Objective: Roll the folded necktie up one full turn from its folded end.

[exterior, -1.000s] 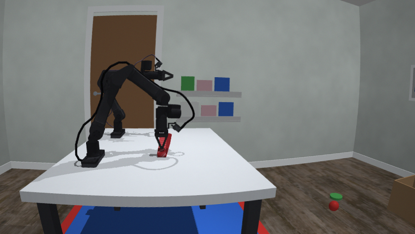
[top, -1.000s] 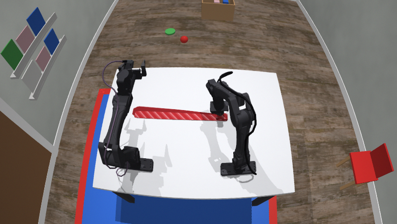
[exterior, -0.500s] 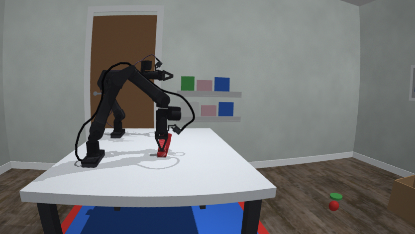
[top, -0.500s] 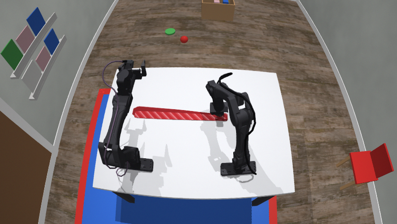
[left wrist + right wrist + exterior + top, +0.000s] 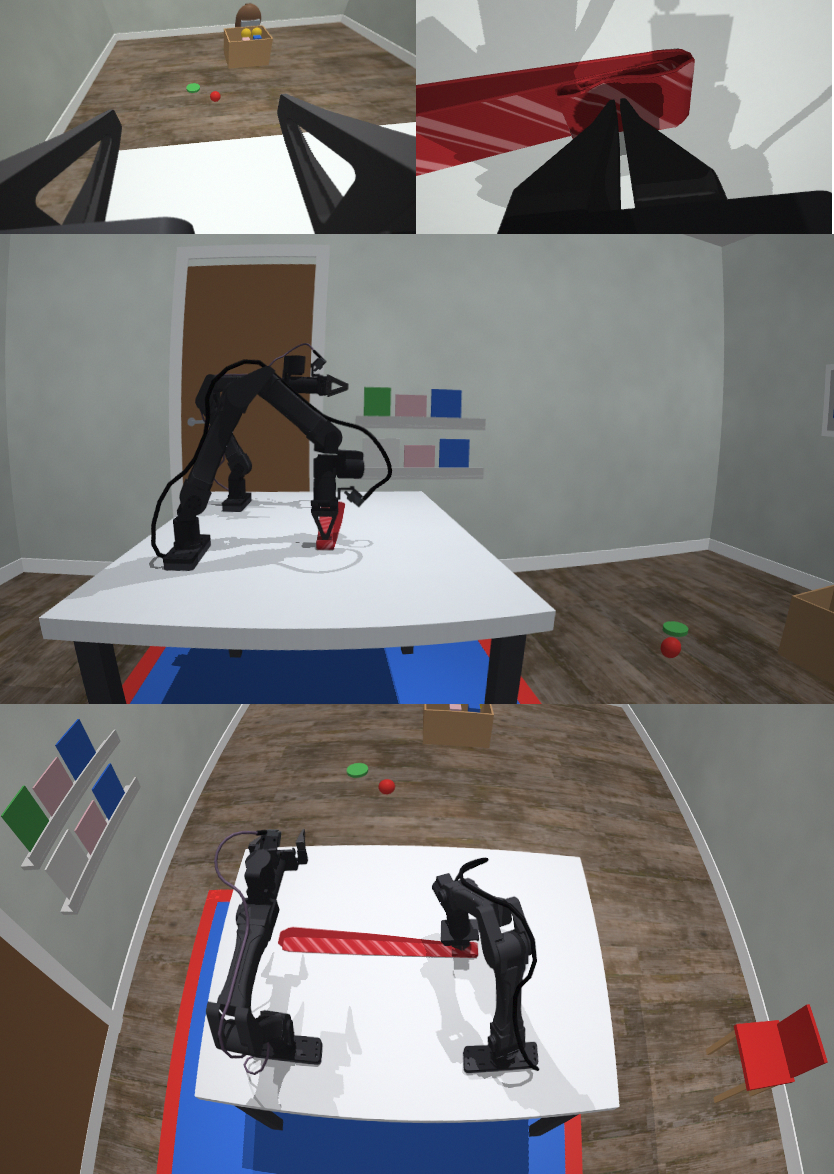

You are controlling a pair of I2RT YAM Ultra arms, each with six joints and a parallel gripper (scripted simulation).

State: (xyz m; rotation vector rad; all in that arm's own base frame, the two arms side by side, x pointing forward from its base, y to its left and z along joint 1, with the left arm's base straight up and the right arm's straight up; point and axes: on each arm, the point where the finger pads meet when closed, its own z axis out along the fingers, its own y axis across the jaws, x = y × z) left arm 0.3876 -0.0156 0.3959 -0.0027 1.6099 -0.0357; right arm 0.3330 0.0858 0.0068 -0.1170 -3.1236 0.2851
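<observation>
The right claw, pressed together on nothing, probably flattens the necktie's folded end; the left claw is spread.

2 blk arms, slotted base plates, loose cables (1 purplish)

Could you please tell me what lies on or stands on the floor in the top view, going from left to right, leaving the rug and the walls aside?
Green disc, red ball, cardboard box, red chair.
</observation>
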